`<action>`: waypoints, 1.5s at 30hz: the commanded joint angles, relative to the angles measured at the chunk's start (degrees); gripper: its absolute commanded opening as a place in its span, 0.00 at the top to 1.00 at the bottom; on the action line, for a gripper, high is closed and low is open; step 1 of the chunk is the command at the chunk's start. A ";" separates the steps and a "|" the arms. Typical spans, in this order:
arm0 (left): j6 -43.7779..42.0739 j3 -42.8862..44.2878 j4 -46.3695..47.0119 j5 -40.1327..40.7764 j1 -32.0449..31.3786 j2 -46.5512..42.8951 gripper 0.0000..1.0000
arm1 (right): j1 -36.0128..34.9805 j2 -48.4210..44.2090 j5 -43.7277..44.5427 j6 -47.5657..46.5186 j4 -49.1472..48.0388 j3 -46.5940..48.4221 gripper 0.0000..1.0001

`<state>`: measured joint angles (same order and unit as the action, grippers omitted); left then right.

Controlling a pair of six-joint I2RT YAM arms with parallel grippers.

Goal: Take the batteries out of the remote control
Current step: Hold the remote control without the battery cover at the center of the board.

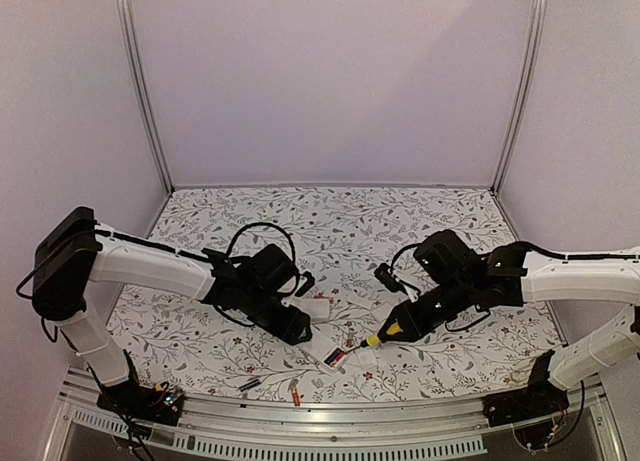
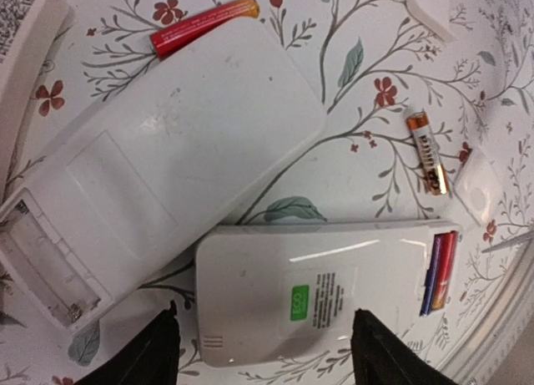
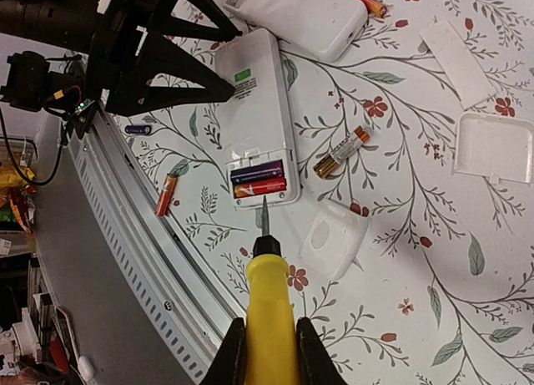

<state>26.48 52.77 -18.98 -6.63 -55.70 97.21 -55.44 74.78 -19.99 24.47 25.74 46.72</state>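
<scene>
A white remote control (image 2: 317,276) with a green sticker lies back-up on the floral table, its compartment open. Two batteries (image 3: 259,179), one dark and one red, sit in that compartment. My left gripper (image 2: 267,352) is open, its black fingers (image 2: 158,352) spread along the remote's near edge at the end away from the compartment. My right gripper (image 3: 269,320) is shut on a yellow-handled screwdriver (image 3: 269,285). Its metal tip (image 3: 264,214) points at the compartment's edge, just short of the red battery. In the top view the remote (image 1: 335,357) lies between the left gripper (image 1: 298,331) and the right gripper (image 1: 405,321).
A larger white remote (image 2: 167,159) with an empty compartment lies beside the first. Loose batteries lie around: a red one (image 2: 204,22), a gold-black one (image 2: 427,151), an orange one (image 3: 167,193) and a dark one (image 3: 138,129) near the metal table rail (image 3: 150,260). White covers (image 3: 334,239) (image 3: 492,147) lie right.
</scene>
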 commanded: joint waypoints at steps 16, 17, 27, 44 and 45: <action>-4.96 3.17 -4.34 1.86 0.60 3.84 0.41 | 0.86 4.01 2.94 -2.22 0.80 3.38 1.00; -5.04 3.21 -4.51 1.95 0.49 3.91 0.42 | 0.86 4.04 3.02 -2.27 0.81 3.38 1.00; -5.20 3.41 -4.85 2.33 0.14 4.22 0.45 | 0.88 4.58 3.04 -2.45 0.76 3.72 1.00; -5.25 3.70 -4.98 2.85 -0.29 4.22 0.46 | 0.90 5.26 2.10 -2.63 0.63 3.40 1.00; -5.25 3.73 -4.96 2.88 -0.35 4.26 0.46 | 0.89 5.28 2.03 -2.66 0.63 3.38 1.00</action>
<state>22.06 55.90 -21.91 -5.23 -55.86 100.29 -54.94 79.42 -17.54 22.48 26.15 49.23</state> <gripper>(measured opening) 0.540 0.143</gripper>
